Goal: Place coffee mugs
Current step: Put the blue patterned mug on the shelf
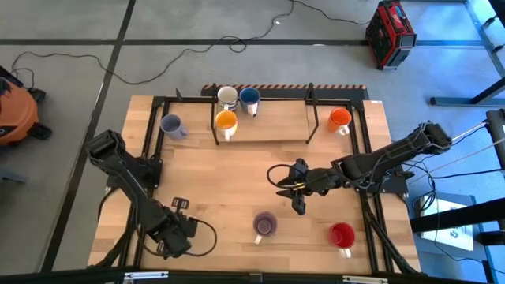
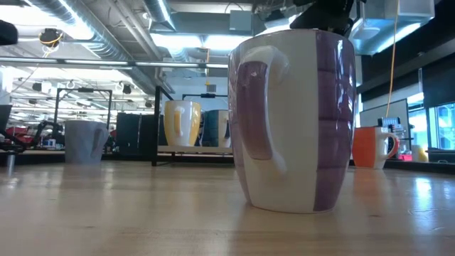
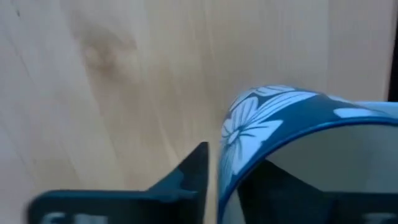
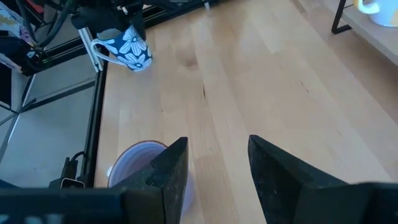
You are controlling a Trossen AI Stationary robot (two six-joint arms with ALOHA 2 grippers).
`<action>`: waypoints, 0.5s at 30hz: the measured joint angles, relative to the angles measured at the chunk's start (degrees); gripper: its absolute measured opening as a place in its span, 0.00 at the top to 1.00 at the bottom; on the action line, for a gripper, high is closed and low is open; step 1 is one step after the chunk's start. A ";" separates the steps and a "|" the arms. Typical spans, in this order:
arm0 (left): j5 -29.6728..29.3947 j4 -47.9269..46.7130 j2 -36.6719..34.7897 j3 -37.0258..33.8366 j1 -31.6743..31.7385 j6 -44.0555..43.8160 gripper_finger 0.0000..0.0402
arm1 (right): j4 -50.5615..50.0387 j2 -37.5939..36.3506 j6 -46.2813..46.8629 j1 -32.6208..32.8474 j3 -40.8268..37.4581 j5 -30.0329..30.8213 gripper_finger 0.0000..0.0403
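The left gripper (image 1: 175, 233), at 7 o'clock, is closing on the floral blue mug's (image 4: 129, 45) rim. It should be seating firmly before lifting. The right gripper (image 4: 214, 163) is hovering open at center.

The blue floral mug (image 4: 129, 46) is showing white flower prints on dark blue, with a pale inside. The purple mug (image 2: 295, 119) is wearing broad purple and white vertical stripes, its handle purple inside. A red mug (image 1: 342, 234) is glowing near it. On the shelf, a yellow-orange mug (image 1: 226, 121), a cream mug (image 1: 227, 96) and a blue mug are standing out; an orange mug and a grey-lavender mug (image 1: 171, 125) are sitting apart. The table (image 1: 229, 181) is showing pale wood grain.
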 joint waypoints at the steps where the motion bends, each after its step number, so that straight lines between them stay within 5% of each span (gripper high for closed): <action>1: 0.07 0.02 -0.06 0.00 0.54 1.13 0.91 | -0.01 0.00 -0.01 0.00 0.00 -0.25 0.62; 8: 0.47 -2.82 -1.94 2.02 6.62 6.49 0.96 | -5.73 -2.10 -1.74 0.02 0.02 -0.97 0.62; 15: -1.76 -6.71 -2.38 10.68 19.92 17.11 0.96 | -13.17 -8.81 -6.88 -0.02 0.02 0.79 0.62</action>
